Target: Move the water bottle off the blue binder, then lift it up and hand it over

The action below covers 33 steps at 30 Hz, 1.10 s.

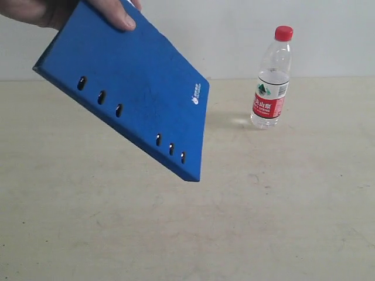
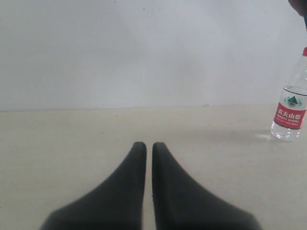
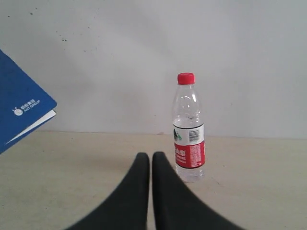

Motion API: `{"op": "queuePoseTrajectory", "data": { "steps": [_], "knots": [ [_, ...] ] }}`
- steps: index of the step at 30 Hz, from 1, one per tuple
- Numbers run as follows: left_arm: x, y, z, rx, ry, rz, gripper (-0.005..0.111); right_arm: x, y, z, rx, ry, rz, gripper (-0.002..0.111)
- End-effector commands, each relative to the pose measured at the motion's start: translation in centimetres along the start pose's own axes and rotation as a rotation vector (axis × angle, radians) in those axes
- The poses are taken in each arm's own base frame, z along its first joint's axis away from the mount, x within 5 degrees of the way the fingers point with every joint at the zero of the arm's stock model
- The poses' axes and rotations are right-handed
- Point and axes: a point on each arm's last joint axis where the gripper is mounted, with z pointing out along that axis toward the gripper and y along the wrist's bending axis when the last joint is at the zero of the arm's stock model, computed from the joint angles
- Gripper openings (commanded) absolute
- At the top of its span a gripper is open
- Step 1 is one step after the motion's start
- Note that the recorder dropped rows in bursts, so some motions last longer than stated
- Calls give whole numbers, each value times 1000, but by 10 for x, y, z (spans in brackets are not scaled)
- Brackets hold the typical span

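The table (image 1: pixel 234 234) is big, pale and flat. A white wall (image 1: pixel 246 35) stands behind it.

The binder (image 1: pixel 135 88) is blue and flat. It is not on the table. A person's hand (image 1: pixel 41 13) holds it up in the air by one corner, and it tilts down. It looks stiff and thin, so I think an edge is the best place to hold it.

The bottle (image 1: pixel 272 82) stands upright on the table, near the wall. It is well apart from the binder and does not touch it. So the bottle is off the binder.

The left gripper (image 2: pixel 149 148) has its fingers together, with nothing in them. The right gripper (image 3: pixel 151 158) has its fingers together too, and they are empty. The bottle stands well ahead of the right gripper's tips, a bit to one side. The left gripper is far from it.

The bottle has a red and white label (image 1: pixel 270 102) around its lower half and a small red cap (image 1: pixel 283 33) on top.

I think the bottle is light. Its clear plastic looks thin, so a hard squeeze could squash it. It is smooth and round, so it could slip. It is tall and narrow, so a bump could knock it over. I cannot tell how much water is in it. The middle, at the label, looks like the best place to grab.
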Motion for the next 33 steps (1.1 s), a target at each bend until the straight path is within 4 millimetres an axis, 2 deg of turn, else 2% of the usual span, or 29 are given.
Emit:
{"op": "queuePoseTrajectory", "data": {
  "steps": [1,4,8,12,15,20,23,25,28,33],
  "knots": [
    [-1,0,0,-1,-13,-10,4,1,-10,-1,110,-2,-1,0],
    [-1,0,0,-1,-13,-10,4,-5,-3,-1,34,-21,28,0],
    [-2,0,0,-1,-17,-10,4,-34,11,-4,-60,-106,33,0],
    [-2,0,0,-1,-17,-10,4,-62,15,-9,-8,-198,-8,0],
    [-2,0,0,-1,-17,-10,4,-84,19,-15,29,-267,-69,0],
    [-2,0,0,-1,-17,-10,4,-131,34,-34,26,-414,-290,0],
    [-2,0,0,-1,-17,-10,4,-146,43,-43,-24,-467,-329,0],
    [-2,0,0,-1,-17,-10,4,-146,44,-43,-42,-461,-297,0],
    [-2,0,0,-1,-17,-10,4,-141,37,-40,-3,-386,-155,0],
    [-2,0,0,-1,-17,-10,4,-122,22,-33,123,-239,-71,0]
  ]
}}
